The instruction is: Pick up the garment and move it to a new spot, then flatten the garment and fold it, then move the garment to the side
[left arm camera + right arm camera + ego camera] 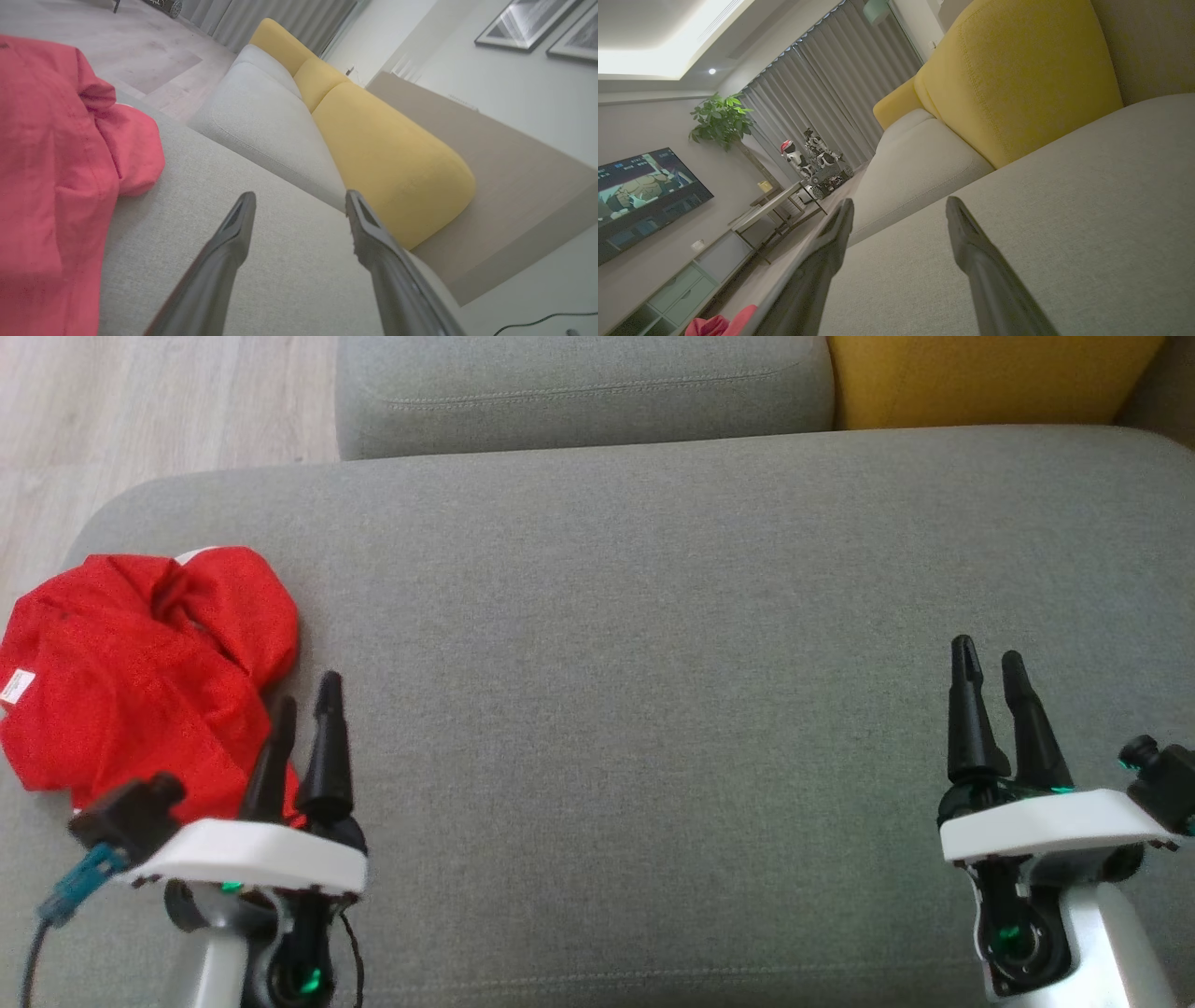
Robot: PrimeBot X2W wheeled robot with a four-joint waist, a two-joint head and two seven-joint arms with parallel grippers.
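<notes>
Just beside the left pincer (pixel 306 695) lies the red garment (pixel 140 663).

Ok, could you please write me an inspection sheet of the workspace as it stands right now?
Surface: grey seat cushion, flat and smooth.
Job's things: red garment, crumpled in a heap at the cushion's left end.
Clutter: nothing seen.
Grippers: left gripper open, beside the garment, holding nothing; right gripper open above the cushion, holding nothing.
Cables: cable with a blue plug at the left wrist.
Surroundings: yellow cushion and grey back cushion behind; wooden floor; television; plant.
</notes>
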